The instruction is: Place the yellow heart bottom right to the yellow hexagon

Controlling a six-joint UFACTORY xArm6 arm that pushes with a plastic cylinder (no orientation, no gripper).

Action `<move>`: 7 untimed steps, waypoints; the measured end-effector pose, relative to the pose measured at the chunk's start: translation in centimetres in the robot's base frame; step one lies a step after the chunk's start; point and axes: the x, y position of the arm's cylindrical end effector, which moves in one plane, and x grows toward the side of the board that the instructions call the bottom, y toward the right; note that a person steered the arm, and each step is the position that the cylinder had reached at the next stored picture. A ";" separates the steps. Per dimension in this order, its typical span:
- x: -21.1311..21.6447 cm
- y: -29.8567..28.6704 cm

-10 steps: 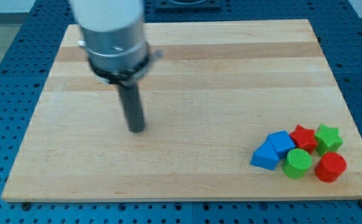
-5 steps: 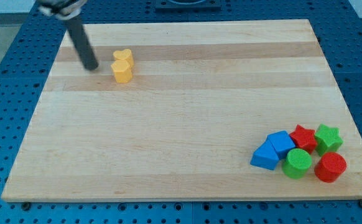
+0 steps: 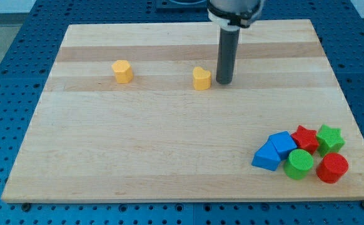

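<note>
The yellow hexagon (image 3: 122,71) sits on the wooden board (image 3: 169,144) in the upper left part of the view. The yellow heart (image 3: 201,79) lies well to its right, near the upper middle, at almost the same height. My tip (image 3: 224,82) stands just to the right of the heart, a small gap away from it. The dark rod rises from the tip towards the view's top.
A cluster sits at the board's lower right: two blue blocks (image 3: 274,150), a red star (image 3: 305,137), a green star (image 3: 329,137), a green cylinder (image 3: 299,164) and a red cylinder (image 3: 331,167). Blue perforated table surrounds the board.
The heart, which lay right above the hexagon, now sits far to the hexagon's right. My tip has gone from left of the yellow pair to just right of the heart.
</note>
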 end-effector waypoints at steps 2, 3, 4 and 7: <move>-8.1 -3.1; -10.2 -6.0; -6.0 -9.9; -5.0 -9.5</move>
